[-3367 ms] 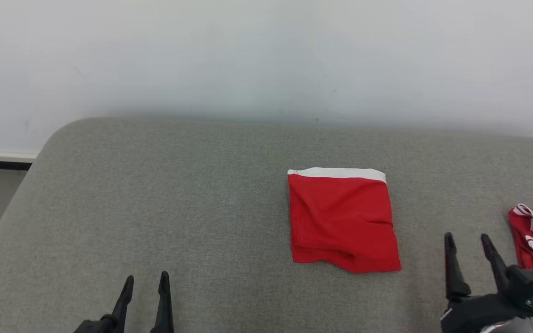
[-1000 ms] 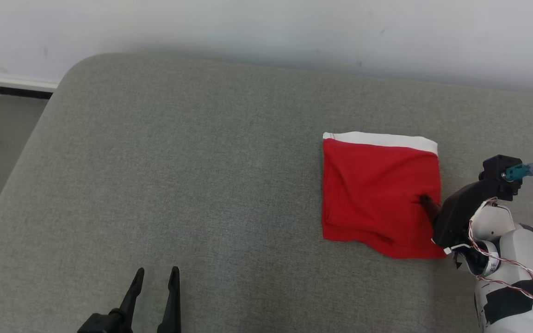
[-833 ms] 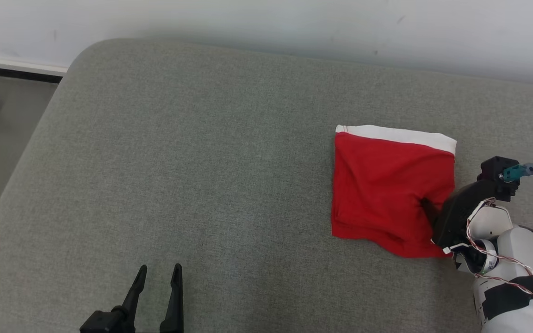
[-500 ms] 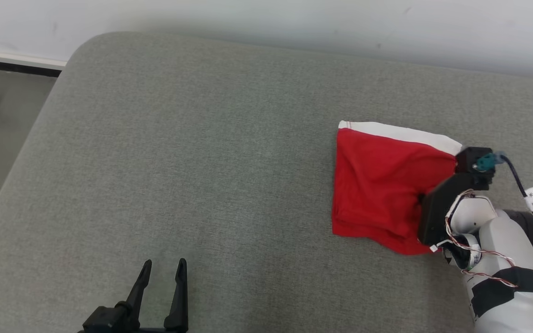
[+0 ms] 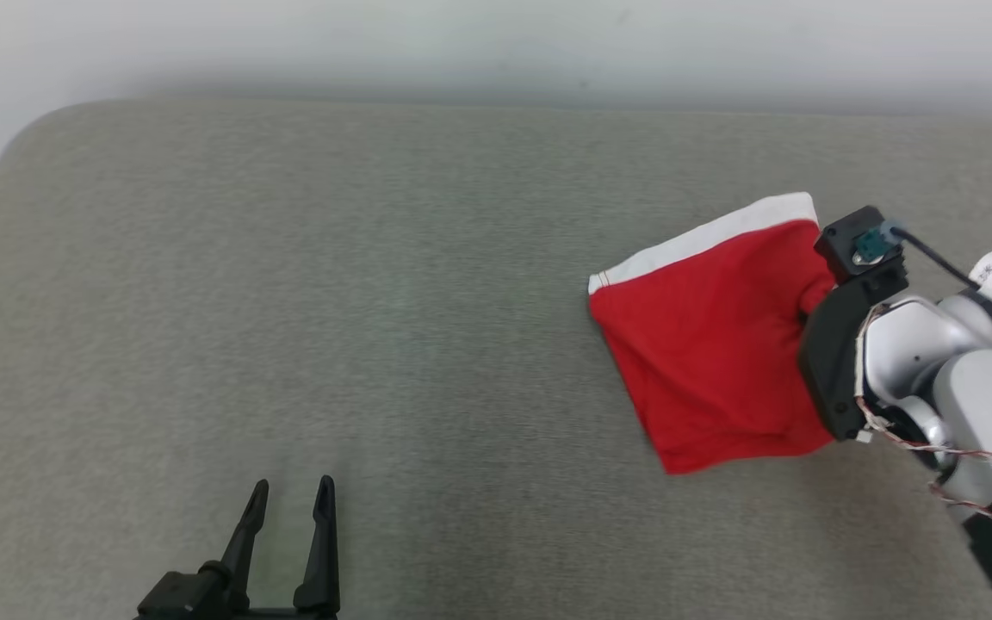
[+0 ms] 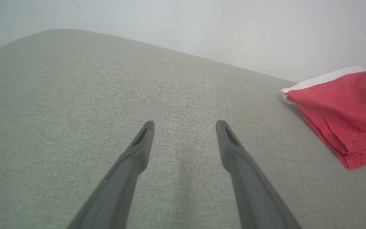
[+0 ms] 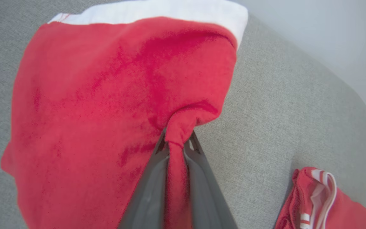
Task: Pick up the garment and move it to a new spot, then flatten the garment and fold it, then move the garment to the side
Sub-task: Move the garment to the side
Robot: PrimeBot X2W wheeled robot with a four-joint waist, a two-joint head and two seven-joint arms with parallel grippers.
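Pinching a bunched fold of the red garment (image 7: 106, 95) between its two dark fingers, the right end effector (image 7: 177, 140) was clamped on the cloth at the garment's right edge. The garment, red with a white waistband (image 5: 703, 241), sat folded and turned at an angle on the right part of the grey fabric-covered worktop (image 5: 289, 301). Its gripped side was drawn up into a peak, while its near corner touched the surface. The left end effector (image 5: 289, 492) was well apart from it at the near left, its fingers spread wide and empty above the grey fabric. A second red piece with white stripes (image 7: 316, 203) lay crumpled near the worktop's right end, apart from the held garment. A pale wall (image 5: 461, 43) rose behind the worktop.
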